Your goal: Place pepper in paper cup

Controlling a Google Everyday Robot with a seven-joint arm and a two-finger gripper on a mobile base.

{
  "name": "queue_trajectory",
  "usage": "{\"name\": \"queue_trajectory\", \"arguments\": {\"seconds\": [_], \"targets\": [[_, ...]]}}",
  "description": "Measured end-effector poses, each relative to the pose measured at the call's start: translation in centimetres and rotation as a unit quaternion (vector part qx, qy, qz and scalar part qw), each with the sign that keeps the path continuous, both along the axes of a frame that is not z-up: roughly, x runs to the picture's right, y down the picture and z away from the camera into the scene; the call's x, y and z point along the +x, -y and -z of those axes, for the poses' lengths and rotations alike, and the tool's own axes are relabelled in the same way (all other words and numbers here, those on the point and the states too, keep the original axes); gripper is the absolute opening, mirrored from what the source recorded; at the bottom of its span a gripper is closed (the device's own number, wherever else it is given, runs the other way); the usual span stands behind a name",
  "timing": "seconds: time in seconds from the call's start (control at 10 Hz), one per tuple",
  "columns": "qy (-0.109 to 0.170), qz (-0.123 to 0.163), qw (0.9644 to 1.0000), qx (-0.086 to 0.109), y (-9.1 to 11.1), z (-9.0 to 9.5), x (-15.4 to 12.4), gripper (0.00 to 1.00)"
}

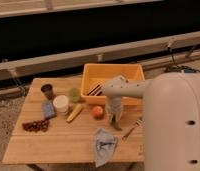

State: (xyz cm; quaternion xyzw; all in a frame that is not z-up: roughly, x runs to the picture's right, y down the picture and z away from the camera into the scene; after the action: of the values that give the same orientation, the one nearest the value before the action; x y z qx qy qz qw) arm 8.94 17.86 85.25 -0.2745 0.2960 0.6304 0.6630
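My gripper (114, 118) points down at the table, right of centre, in front of the yellow bin. A small dark green shape, the pepper (116, 125), shows right at its tip on the table; I cannot tell whether it is held. The paper cup (60, 104), short, wide and white, stands on the left part of the table, well left of the gripper. The round orange-red fruit (97, 111) and the yellow corn piece (74, 112) lie between the cup and the gripper.
A yellow bin (135, 75) stands at the back. A dark brown cup (47, 90) and a green cup (74, 93) stand behind the paper cup. A blue item (48, 110), grapes (35, 125), a grey cloth (104, 144) and a fork (133, 128) also lie on the wooden table (53, 147).
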Motion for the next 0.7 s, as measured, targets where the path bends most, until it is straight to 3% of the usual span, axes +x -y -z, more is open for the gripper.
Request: {"name": "queue_trajectory", "arguments": {"seconds": [0.4, 0.6, 0.7], "targets": [[0.007, 0.001, 0.9999, 0.007, 1.1, 2.3, -0.3, 0.0], [0.023, 0.013, 0.9996, 0.007, 2.4, 4.6, -1.7, 0.0], [0.045, 0.025, 0.9987, 0.003, 3.2, 6.5, -3.6, 0.0]]}}
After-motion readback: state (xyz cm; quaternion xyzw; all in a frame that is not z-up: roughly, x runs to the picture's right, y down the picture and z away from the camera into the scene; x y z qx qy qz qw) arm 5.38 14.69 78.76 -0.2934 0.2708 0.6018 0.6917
